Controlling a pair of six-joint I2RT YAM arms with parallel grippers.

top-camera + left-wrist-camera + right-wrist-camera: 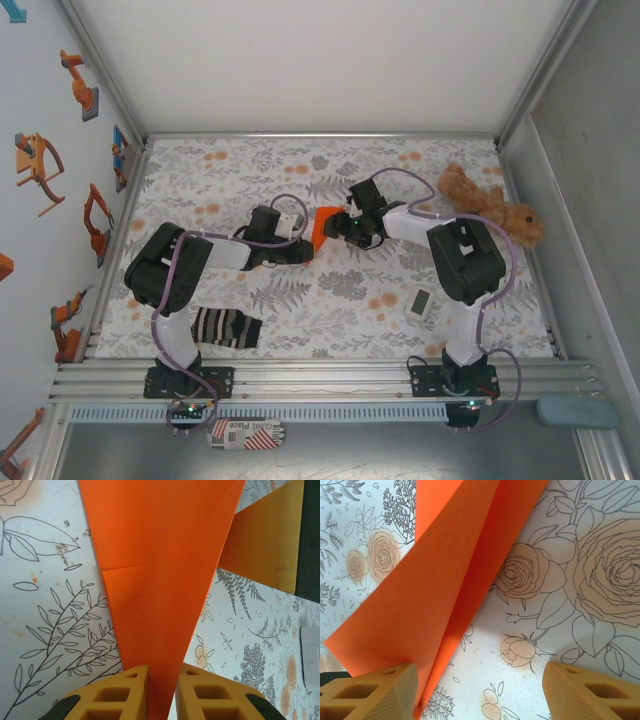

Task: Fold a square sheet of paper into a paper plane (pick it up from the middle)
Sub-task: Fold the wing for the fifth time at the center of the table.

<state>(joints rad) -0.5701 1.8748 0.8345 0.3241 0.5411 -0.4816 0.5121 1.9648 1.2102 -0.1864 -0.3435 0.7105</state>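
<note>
The orange sheet of paper (pixel 322 226) is folded into a long tapering shape with a centre crease and is held between the two arms at mid-table. In the left wrist view the paper (pixel 160 555) narrows downward, and my left gripper (pixel 162 672) is shut on its narrow end. My right gripper (pixel 480 672) stands open and wide. Its left finger (pixel 380 690) is against the paper's (pixel 435 580) lower edge, and its right finger (pixel 592 692) is clear over the cloth. From above, the left gripper (pixel 303 243) and right gripper (pixel 343 225) face each other across the paper.
A striped black-and-white sock (pixel 225 328) lies near the left arm's base. A brown plush toy (pixel 490 205) sits at the back right. A small white device (pixel 420 302) lies next to the right arm. Metal frame rails edge the floral cloth (pixel 330 300).
</note>
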